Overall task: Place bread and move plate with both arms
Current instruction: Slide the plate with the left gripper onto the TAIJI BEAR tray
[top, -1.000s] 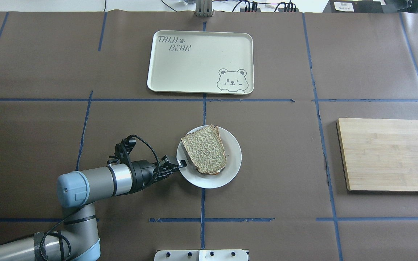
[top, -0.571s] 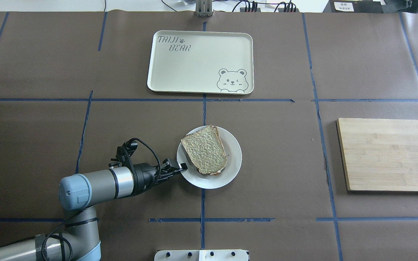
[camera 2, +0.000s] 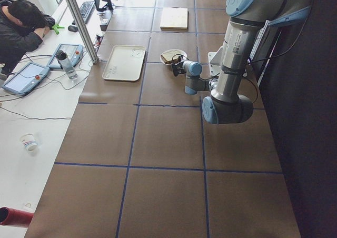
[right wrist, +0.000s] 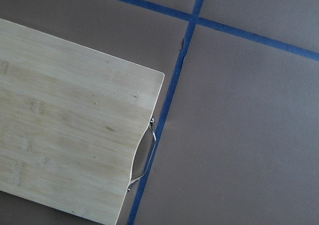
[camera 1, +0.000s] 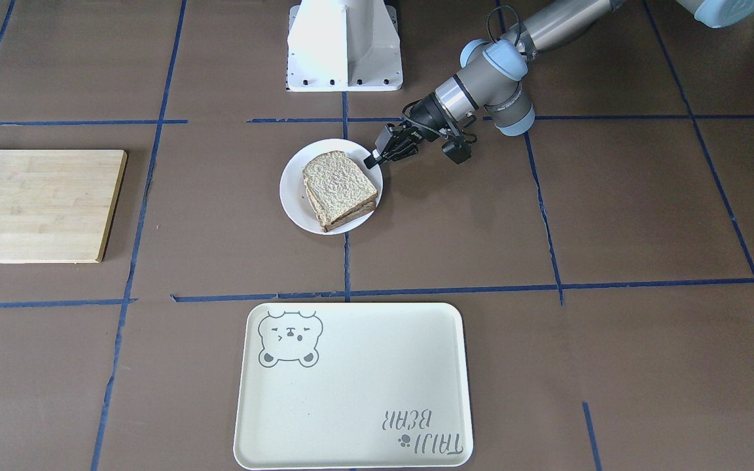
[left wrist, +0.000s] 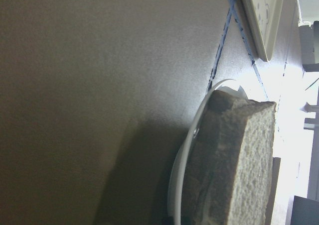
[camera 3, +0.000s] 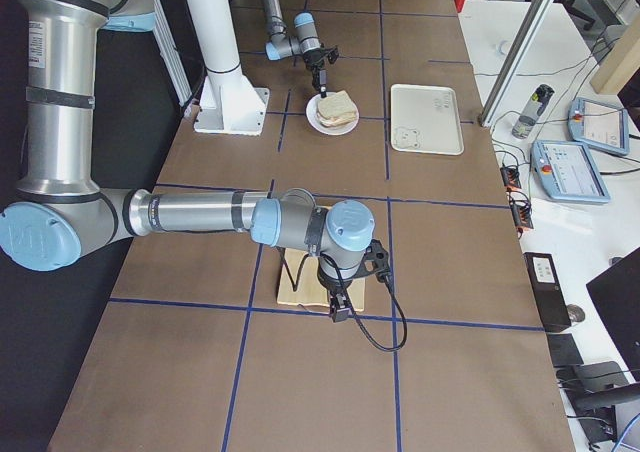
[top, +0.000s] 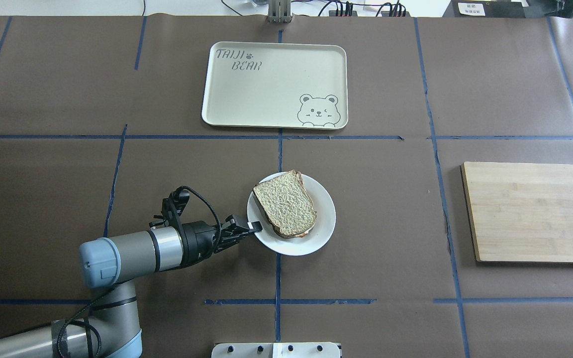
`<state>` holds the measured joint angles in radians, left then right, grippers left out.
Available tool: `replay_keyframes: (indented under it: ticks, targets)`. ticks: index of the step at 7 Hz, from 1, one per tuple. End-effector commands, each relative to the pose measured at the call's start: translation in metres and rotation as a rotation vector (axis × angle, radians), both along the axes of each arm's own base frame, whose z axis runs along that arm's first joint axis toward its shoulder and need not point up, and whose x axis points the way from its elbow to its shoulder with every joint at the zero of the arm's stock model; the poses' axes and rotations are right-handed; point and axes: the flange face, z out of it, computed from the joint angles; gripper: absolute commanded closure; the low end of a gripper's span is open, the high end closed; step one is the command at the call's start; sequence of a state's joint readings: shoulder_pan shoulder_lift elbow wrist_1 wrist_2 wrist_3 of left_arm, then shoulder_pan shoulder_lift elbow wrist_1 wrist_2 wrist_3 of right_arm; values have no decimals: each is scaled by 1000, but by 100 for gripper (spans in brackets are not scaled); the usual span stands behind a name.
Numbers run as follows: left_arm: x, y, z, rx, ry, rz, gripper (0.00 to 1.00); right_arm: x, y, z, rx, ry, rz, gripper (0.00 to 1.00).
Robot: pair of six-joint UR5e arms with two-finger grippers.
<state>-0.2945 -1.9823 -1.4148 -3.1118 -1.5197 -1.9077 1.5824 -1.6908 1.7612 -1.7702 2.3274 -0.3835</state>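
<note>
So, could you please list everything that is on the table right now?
bread: one slice, grey-brown, on top of a stack on the plate
plate: one, white, table centre
tray: one, cream with a bear drawing, far side from the robot
cutting board: one, light wood, robot's right side
pedestal base: one, white, robot's edge
left gripper: one, black, shut on the plate's rim
right gripper: one, black, over the cutting board; open or shut unclear

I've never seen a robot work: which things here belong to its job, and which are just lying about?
Job: bread, plate, left tool at the plate's rim.
Lying about: bear tray, wooden board.
</note>
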Motion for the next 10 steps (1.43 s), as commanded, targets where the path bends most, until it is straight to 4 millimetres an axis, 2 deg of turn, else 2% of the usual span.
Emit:
replay_keyframes:
  ticks: [1,2,3,4,7,8,9,10]
  targets:
    - [-19,-9,-7,20,98,-48,100,0,0,-1,2,-1,1,0]
    - [-30,-28,-9,8,108,-79,100,0,0,-1,2,-1,1,0]
    - [-49,-60,-4,-35,111,-124,100,0,0,-1,2,-3,1,0]
    - [-58,-95,-1,-59,100,-170,100,0,1,0,0,-3,1,0]
    - [-17,-236,-27,-203,63,-285,100,0,1,0,-1,-3,1,0]
    - [-2,-257,-20,-227,17,-292,100,0,2,1,-3,-3,1,0]
    - [17,-272,-24,-245,-17,-297,100,0,2,1,-3,-3,1,0]
    - [26,-279,-25,-254,-37,-299,100,-1,3,2,-4,-3,0,0]
